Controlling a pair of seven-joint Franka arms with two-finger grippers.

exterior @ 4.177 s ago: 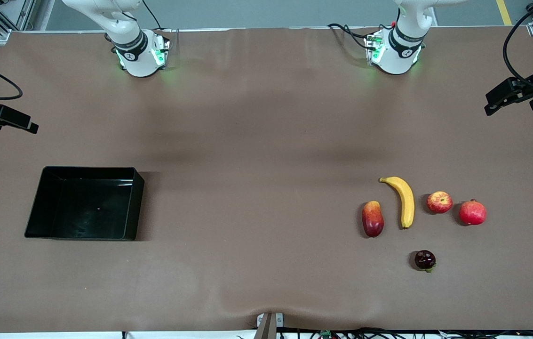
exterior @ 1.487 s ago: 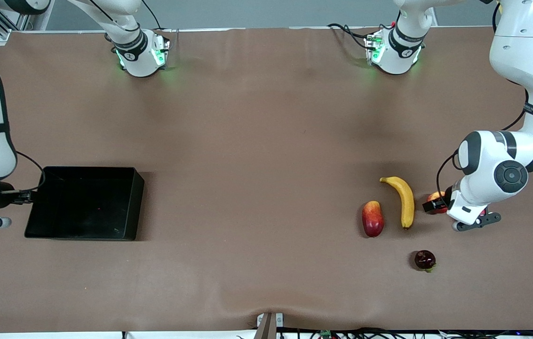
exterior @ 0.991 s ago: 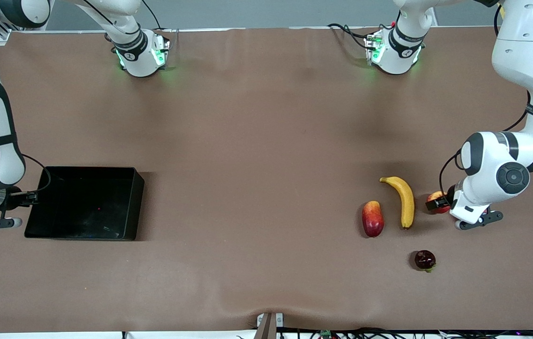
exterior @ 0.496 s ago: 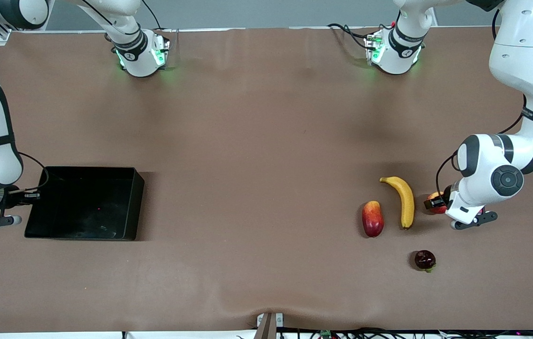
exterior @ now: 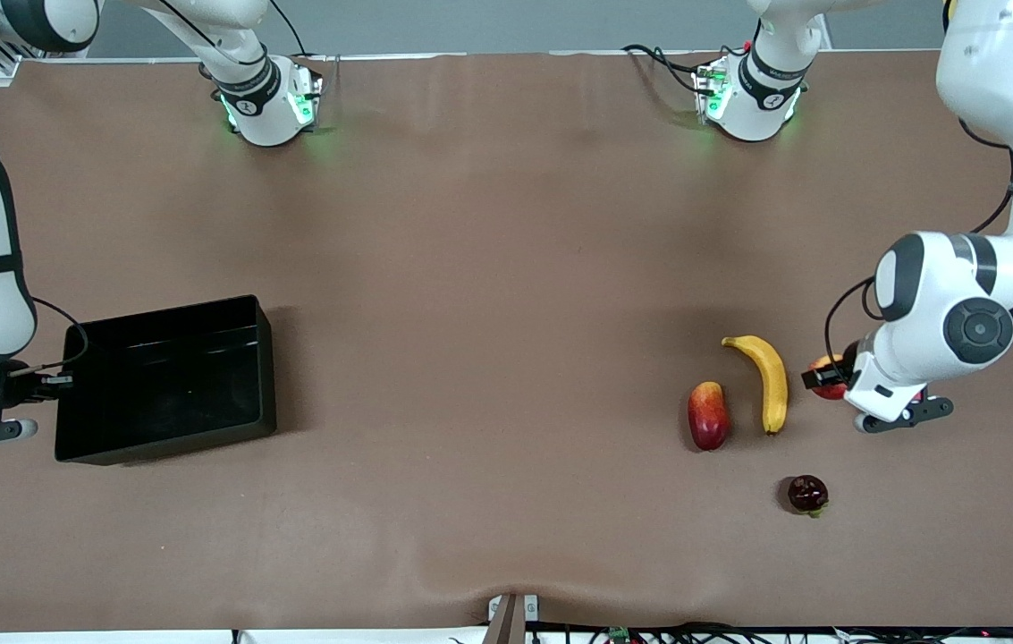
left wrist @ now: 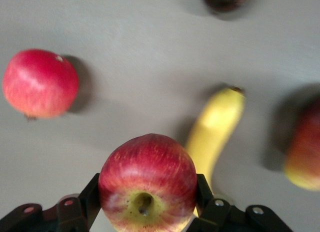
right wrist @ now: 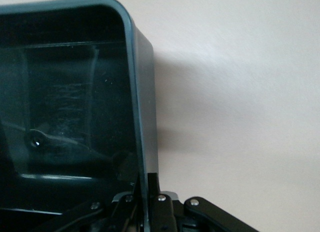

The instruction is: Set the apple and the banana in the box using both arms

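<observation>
The apple (left wrist: 147,179) is red with yellow streaks, and my left gripper (left wrist: 147,192) is shut on its sides. In the front view the apple (exterior: 826,364) peeks out at the left gripper (exterior: 828,377), beside the banana (exterior: 770,380), which lies on the table toward the left arm's end. I cannot tell whether the apple touches the table. The black box (exterior: 166,380) sits askew toward the right arm's end. My right gripper (exterior: 54,380) is shut on the box's end wall (right wrist: 142,117), one finger (right wrist: 156,184) outside it.
A red-yellow elongated fruit (exterior: 708,416) lies beside the banana. A dark round fruit (exterior: 807,495) sits nearer the front camera. An all-red round fruit (left wrist: 40,82) lies next to the apple, hidden by the left wrist in the front view.
The right gripper has shut on the box wall, and the box has swung askew and shifted slightly. The left gripper has closed on the apple and edged a little with it.
</observation>
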